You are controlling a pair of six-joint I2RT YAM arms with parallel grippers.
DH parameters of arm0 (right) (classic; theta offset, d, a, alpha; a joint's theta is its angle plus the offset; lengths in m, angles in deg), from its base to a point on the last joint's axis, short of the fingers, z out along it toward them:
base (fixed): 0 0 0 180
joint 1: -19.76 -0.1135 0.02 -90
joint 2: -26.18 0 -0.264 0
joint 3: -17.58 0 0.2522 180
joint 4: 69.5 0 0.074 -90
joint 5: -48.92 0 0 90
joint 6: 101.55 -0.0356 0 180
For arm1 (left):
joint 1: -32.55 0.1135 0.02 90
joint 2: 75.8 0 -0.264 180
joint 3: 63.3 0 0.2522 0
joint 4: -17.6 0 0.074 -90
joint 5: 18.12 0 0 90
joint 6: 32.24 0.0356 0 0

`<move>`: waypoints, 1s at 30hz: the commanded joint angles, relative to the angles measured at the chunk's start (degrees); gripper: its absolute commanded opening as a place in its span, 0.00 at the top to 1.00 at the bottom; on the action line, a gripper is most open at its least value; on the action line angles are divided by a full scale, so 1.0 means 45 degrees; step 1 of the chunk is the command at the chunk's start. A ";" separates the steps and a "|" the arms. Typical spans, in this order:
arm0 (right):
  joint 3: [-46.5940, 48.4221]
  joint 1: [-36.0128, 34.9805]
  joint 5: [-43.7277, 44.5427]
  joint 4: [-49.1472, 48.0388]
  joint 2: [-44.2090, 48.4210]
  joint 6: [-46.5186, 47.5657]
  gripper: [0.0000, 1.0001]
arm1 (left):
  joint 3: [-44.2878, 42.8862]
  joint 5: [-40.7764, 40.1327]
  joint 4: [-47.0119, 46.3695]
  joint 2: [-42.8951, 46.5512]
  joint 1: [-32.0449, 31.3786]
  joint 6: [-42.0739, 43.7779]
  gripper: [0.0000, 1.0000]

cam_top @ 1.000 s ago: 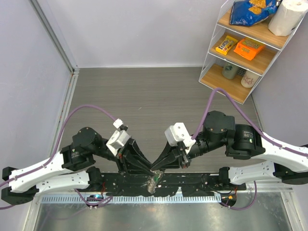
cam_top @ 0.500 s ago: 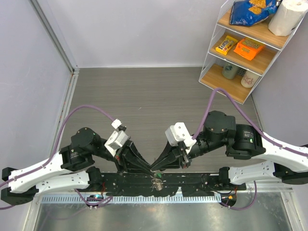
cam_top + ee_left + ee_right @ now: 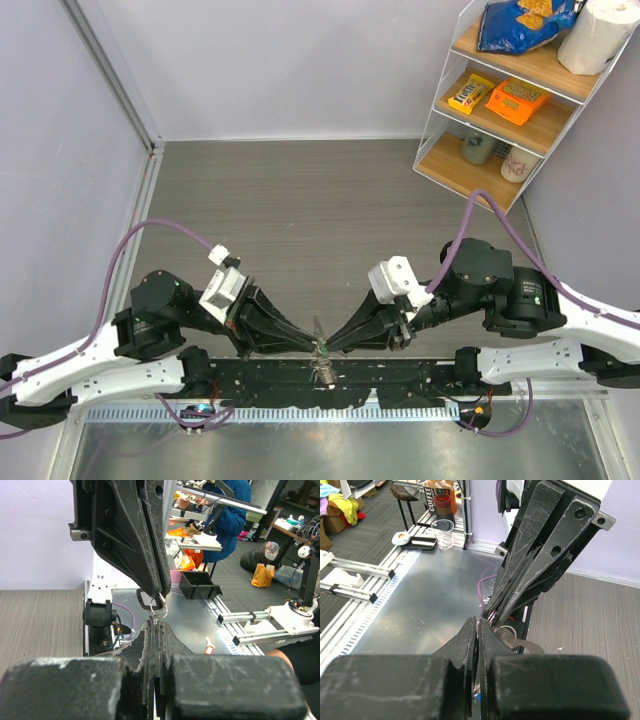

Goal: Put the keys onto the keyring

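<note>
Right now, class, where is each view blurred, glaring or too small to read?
Left wrist view: the left hand is soft foreground blur, the keyring beyond it sharp. Right wrist view: the right hand is blurred, with glare on the metal table. Top view: even light, keys too small to read.

Black two-finger left gripper (image 3: 311, 346), black right gripper (image 3: 331, 347). Thin silvery metal keyring (image 3: 158, 608). Small silvery keys (image 3: 323, 366), one head green. White-shelled arms (image 3: 85, 362), black joints; purple cables (image 3: 150, 232). Grey wood-grain counter (image 3: 300, 200). Far right corner: pale wooden shelf (image 3: 470, 160), orange packet (image 3: 517, 100), blue bag (image 3: 515, 22).
</note>
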 commanded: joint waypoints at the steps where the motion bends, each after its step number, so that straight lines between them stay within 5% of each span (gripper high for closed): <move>1: -0.0334 -0.0019 -0.0111 -0.1104 0.0577 -0.0379 0.95 | 0.0060 -0.0826 -0.0492 0.0429 -0.0060 0.0240 1.00; 30: -0.2620 -0.0019 0.0826 -0.3272 0.0910 -0.1219 0.95 | 0.0529 -0.2135 -0.1176 0.1288 -0.0060 0.0319 1.00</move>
